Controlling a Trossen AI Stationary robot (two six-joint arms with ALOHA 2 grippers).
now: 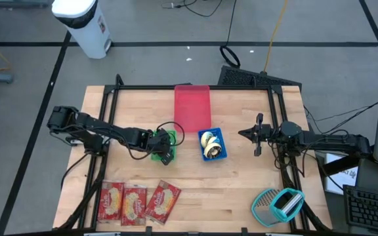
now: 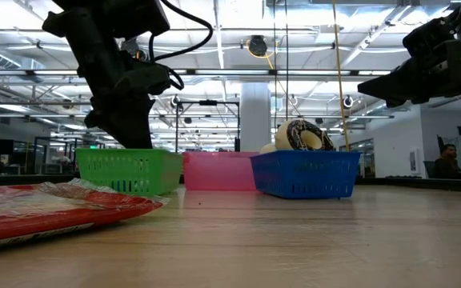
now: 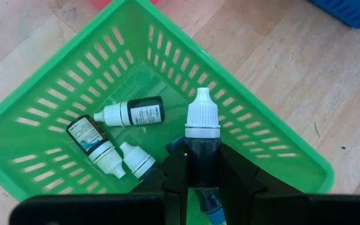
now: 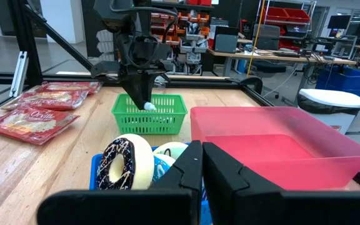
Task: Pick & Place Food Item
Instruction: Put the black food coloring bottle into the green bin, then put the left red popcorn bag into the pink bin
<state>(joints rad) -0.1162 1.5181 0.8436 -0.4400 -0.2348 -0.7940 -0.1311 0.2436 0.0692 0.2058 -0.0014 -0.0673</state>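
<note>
A green basket (image 3: 61, 94) stands mid-table and holds four small dropper bottles (image 3: 133, 114) lying on its floor. My left gripper (image 3: 202, 178) hangs over it, shut on another dropper bottle (image 3: 202, 147) with a dark body and a white cap. To the right of the green basket, a blue basket (image 1: 219, 133) holds donuts (image 4: 127, 164). A pink bin (image 1: 192, 108) stands behind them. My right gripper (image 1: 245, 133) waits shut and level at the table's right, touching nothing. My left gripper pinches the bottle's dark body (image 3: 202, 162) between its two fingers (image 3: 175, 169), just behind the white cap (image 3: 202, 115). The fingers slant down from above and the table's left, lying along the bottle. The cap sticks out past the fingertips, near the basket's rim (image 4: 147, 106).
Three red snack packets (image 1: 136, 201) lie at the near left edge. A teal and grey object (image 1: 279, 204) lies at the near right. Bare wood shows between the baskets and the near edge.
</note>
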